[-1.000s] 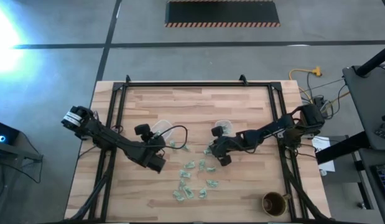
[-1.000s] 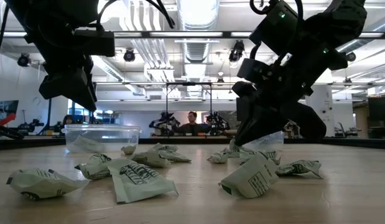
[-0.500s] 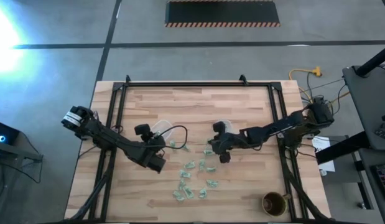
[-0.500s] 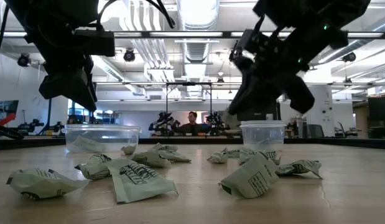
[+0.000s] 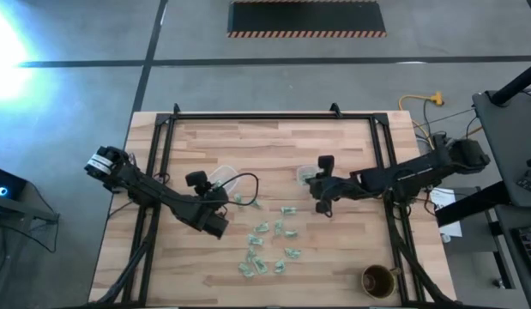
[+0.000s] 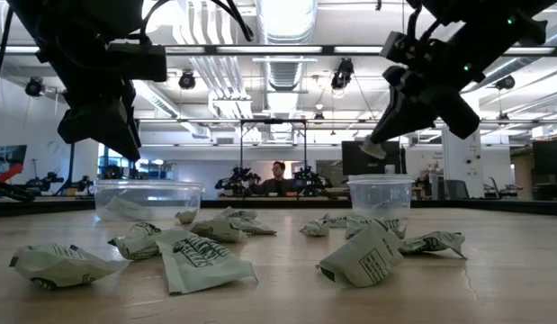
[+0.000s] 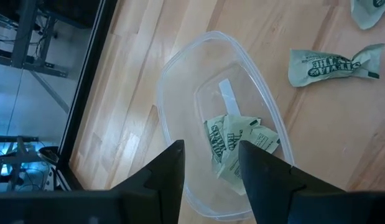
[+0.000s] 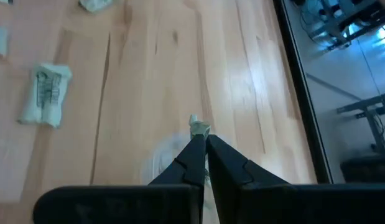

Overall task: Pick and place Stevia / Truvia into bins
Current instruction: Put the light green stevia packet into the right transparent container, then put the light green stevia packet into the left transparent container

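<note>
Several green-and-white Stevia packets (image 5: 267,246) lie crumpled in the middle of the wooden table (image 5: 205,142). Two clear bins stand on it. The left bin (image 7: 180,93) has a few packets (image 7: 237,144) on its floor, and my left gripper (image 7: 211,165) hangs open just above it. My right gripper (image 6: 386,135) is shut on one packet (image 6: 375,149) above the right bin (image 6: 380,193), which shows in the high view as the right bin (image 5: 306,174). My right gripper pinches a packet between its two fingertips; only a small bit of its end (image 8: 198,127) sticks out past them. The fingers slant down from the table's right side. The packet is lifted clear of the table, above the right bin's rim.
A round brown cup (image 5: 378,279) stands at the near right corner. A black frame (image 5: 274,116) runs around the table's far and side edges. A loose packet (image 8: 46,93) lies on the boards near the right bin. The room beyond the table shows in the low view.
My right gripper, shut the whole time, has risen from the packets on the table and gone toward the table's right and far side. The packet has come up with it, off the table, to above the right bin.
</note>
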Robot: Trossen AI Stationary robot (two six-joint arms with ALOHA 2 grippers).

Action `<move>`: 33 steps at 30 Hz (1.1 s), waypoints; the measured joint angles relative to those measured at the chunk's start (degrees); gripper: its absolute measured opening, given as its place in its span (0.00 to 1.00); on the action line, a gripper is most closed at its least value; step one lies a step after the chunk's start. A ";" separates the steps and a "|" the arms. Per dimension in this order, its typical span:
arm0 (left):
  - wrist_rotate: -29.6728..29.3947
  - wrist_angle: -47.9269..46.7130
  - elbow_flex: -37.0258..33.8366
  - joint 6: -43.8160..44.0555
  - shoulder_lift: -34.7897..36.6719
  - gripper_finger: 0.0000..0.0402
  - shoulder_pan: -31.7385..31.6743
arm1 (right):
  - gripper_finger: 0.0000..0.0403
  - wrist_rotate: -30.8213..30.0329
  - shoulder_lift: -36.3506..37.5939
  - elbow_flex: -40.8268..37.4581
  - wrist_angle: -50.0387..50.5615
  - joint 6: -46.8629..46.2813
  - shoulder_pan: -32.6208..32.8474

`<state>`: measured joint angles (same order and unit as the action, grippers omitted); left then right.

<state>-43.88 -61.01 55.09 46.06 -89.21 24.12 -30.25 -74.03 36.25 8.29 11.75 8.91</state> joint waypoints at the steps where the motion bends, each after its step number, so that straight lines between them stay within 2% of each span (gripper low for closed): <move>1: -0.02 0.04 0.00 -0.02 0.00 0.34 0.00 | 0.02 0.01 0.22 -0.40 -0.12 -0.33 -0.23; 13: -0.13 0.42 0.06 -0.46 0.00 0.34 0.00 | 0.03 0.03 -0.98 -1.99 -0.06 -5.59 -5.23; 22: -0.13 1.09 0.97 -1.56 0.00 0.34 0.00 | 0.20 0.05 -0.21 -2.21 -0.06 -5.86 -5.55; 27: -0.10 8.14 1.52 -8.92 0.00 0.33 0.02 | 0.27 0.05 0.16 -2.21 -0.06 -3.41 -5.38; 33: 1.19 21.24 1.64 -22.49 0.00 0.33 0.04 | 0.28 0.08 0.21 -2.14 0.04 -2.56 -5.13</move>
<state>-42.69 -39.77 56.73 23.57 -89.21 24.16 -30.17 -73.82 34.11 8.34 9.19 3.77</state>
